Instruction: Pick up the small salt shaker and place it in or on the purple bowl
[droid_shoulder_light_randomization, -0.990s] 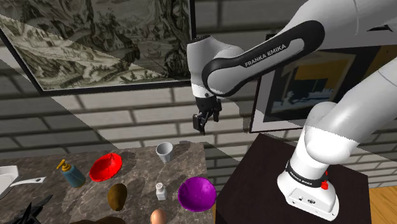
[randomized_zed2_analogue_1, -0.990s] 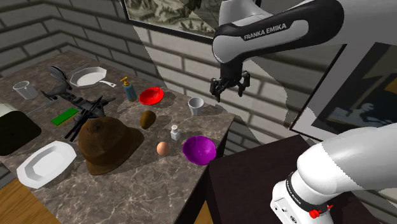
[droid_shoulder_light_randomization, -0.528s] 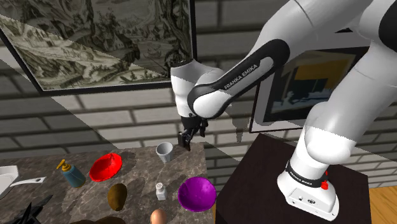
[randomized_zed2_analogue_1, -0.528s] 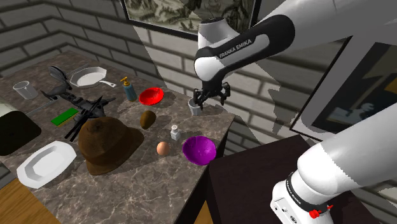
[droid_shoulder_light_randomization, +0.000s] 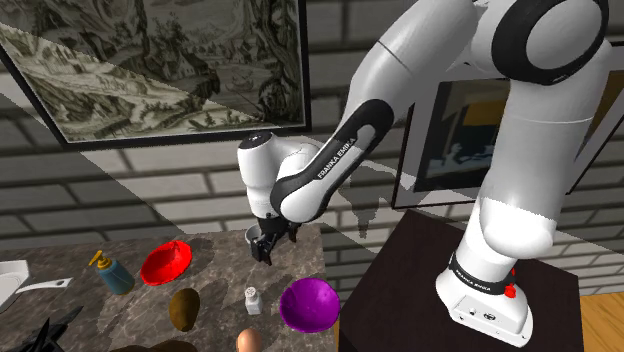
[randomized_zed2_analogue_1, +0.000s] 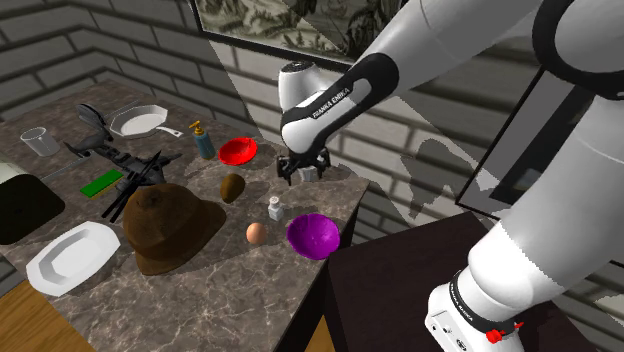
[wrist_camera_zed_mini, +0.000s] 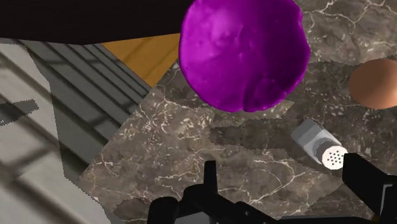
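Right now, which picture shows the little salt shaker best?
The wrist view: the salt shaker looks big there, and you can see the holes in its top, near the purple bowl. In the shoulder view the shaker is a tiny white bottle on the marble counter, and in the second exterior view the shaker is tiny too.

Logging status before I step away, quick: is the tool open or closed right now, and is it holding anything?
Tool: open, empty; salt shaker not held.
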